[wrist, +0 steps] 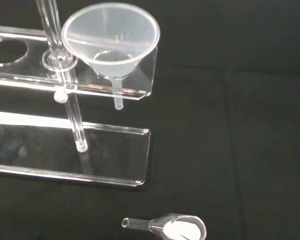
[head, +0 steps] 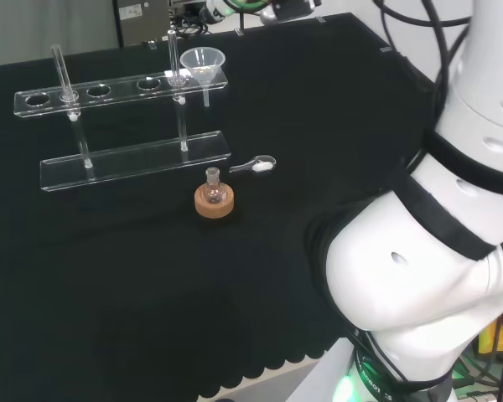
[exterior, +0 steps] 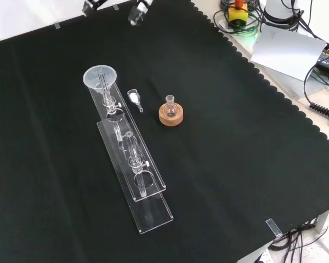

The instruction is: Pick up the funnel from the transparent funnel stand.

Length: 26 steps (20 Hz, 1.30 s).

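Observation:
A clear plastic funnel (head: 203, 60) sits in the end hole of the transparent funnel stand (head: 126, 163), its stem hanging below the upper shelf. In the front view the funnel (exterior: 100, 76) is at the far end of the stand (exterior: 153, 211). The wrist view has the funnel (wrist: 111, 37) close up on the stand (wrist: 110, 155), with nothing touching it. Parts of the hand (exterior: 138, 13) show at the top edge of the front view, well above and beyond the funnel. The hand (head: 281, 8) also shows at the head view's top edge, to the right of the funnel.
A small flask on a cork ring (head: 214, 199) stands near the stand, also in the front view (exterior: 170, 112). A glass scoop with white powder (head: 260, 165) lies between flask and funnel. Two upright glass rods (head: 64, 71) rise from the stand. The big white arm link (head: 419, 251) fills the right.

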Available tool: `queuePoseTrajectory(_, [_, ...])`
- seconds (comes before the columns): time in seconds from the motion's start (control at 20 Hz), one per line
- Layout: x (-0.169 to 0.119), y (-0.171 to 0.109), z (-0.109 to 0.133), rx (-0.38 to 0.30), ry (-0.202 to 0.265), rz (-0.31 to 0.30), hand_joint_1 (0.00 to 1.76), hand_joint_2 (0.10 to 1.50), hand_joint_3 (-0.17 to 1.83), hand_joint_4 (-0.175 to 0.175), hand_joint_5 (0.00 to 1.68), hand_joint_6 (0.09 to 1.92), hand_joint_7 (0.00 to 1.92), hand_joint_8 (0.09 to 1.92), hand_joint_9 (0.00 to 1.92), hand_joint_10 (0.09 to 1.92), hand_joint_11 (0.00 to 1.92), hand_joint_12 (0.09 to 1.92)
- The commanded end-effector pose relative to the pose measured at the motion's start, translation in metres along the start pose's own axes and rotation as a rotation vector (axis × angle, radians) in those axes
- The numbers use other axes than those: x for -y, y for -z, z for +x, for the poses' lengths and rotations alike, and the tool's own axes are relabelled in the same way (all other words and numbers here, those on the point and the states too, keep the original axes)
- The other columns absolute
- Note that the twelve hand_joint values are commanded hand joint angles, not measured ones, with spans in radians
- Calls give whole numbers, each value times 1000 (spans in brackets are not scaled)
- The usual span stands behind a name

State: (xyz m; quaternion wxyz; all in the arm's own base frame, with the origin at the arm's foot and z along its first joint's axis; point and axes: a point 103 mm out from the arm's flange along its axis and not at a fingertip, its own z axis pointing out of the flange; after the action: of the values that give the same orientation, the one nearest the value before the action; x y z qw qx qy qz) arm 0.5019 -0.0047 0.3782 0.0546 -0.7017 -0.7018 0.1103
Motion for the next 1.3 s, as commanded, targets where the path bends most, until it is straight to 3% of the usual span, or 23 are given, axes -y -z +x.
queuePoseTrajectory(0.05, [-37, -12, 21, 52, 86, 86, 386, 919, 225, -13, 178, 87, 145, 631, 343, 684, 91, 1435])
queuePoseTrajectory(0.15, [-43, -15, 25, 71, 98, 128, 417, 889, 212, -11, 168, 87, 119, 629, 340, 685, 101, 1438])
queuePoseTrajectory(0.5, [-62, -26, 27, 93, 102, 180, 505, 828, 192, -8, 128, 87, 52, 643, 327, 701, 186, 1448])
queuePoseTrajectory(1.3, [-94, -55, 27, 147, 115, 252, 510, 786, 191, 1, 27, 87, 0, 568, 262, 744, 233, 1447])
